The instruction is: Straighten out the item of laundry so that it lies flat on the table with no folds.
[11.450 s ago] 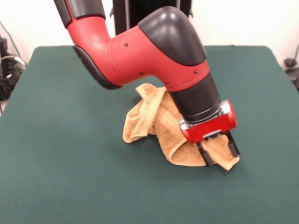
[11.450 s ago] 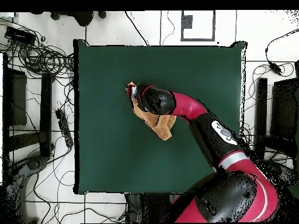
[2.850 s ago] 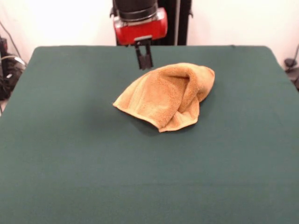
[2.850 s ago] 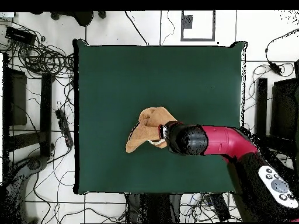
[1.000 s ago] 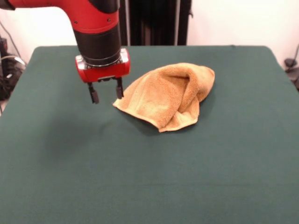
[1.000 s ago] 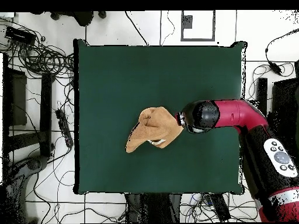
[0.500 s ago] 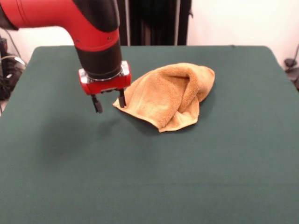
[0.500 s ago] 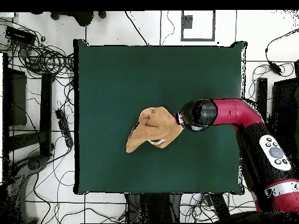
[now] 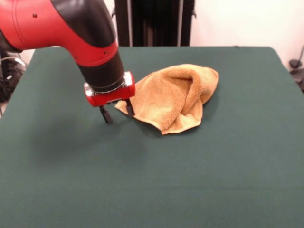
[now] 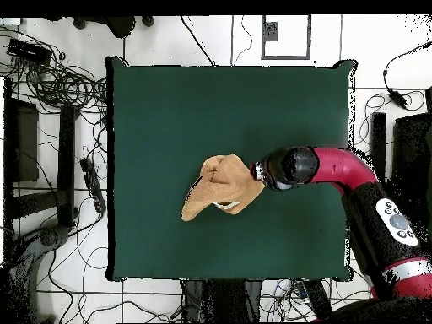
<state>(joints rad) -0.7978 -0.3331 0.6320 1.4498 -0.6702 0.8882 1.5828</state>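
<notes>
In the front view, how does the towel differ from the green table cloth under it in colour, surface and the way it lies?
The towel is orange-tan; the table cover is dark green. The towel looks fluffy, with a paler hem, while the table cover looks smooth and plain. The towel is bunched and folded over itself into a raised heap; the table cover lies flat. The towel takes up only a small middle part of the table. Both are fabric.

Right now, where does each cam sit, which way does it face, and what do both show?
Front view: across the table from the robot, facing its black pedestal; the red and black arm comes down from the upper left, open gripper at the towel corner.
Overhead view: straight down, base at the bottom middle; arm reaches left.
Shared: towel, table, arm.
</notes>
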